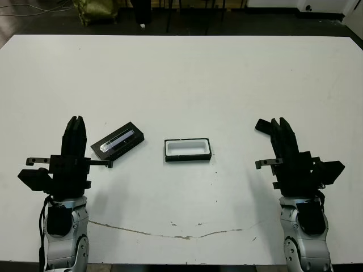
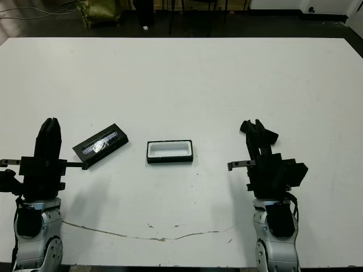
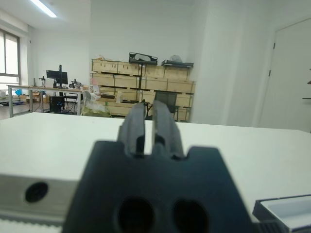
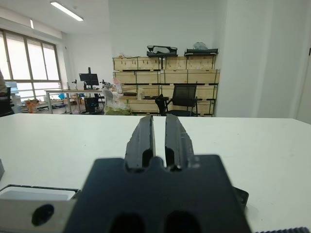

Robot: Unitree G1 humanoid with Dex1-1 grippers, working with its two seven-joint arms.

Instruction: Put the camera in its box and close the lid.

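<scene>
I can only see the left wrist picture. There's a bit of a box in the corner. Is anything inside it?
Observer: No. From above, the box shows only its white lining.
Operator: Where's its lid?
Observer: The lid lies flat on the table, apart from the box on the robot's left, stripe up, close to the left gripper.
Operator: And the other gripper?
Observer: The right gripper is on the box's other side, holding nothing.

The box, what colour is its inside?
White lining inside the box, with black outer walls; clearest in the left eye view.
</scene>
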